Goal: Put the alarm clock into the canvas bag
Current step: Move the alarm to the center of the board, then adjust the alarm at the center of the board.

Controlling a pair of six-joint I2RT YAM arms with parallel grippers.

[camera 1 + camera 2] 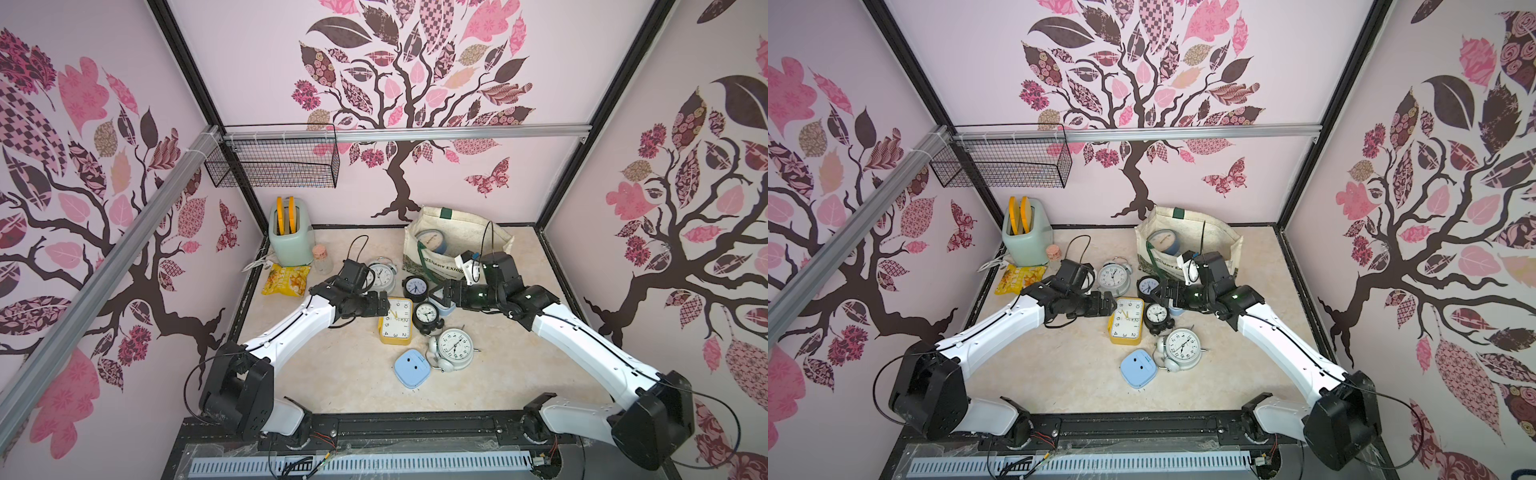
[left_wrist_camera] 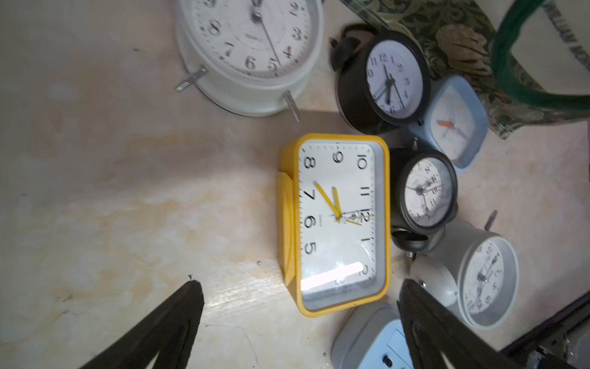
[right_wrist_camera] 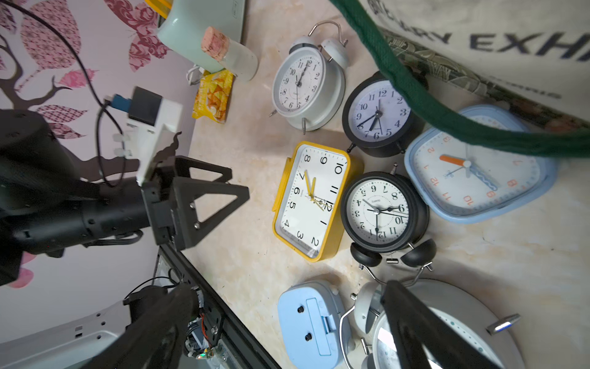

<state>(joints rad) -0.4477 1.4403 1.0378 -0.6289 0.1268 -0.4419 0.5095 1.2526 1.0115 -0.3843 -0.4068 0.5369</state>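
Progress is slight: one blue clock [image 1: 433, 241] seems to sit in the canvas bag [image 1: 469, 232]; seven clocks [image 1: 395, 321] lie outside on the desk [image 1: 332, 374]. Both the left tool [image 1: 383, 308] and the right tool [image 1: 444, 293] hover spread, empty.

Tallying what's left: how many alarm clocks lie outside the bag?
7: rear white clock, black round clock, blue square clock by the canvas bag; yellow clock, black bell clock mid-table; front white clock, face-down blue clock at the front. More may be inside.

canvas bag [image 3: 479, 19] lettered "EXH", yellow clock [image 3: 311, 201] numerals 1 to 12
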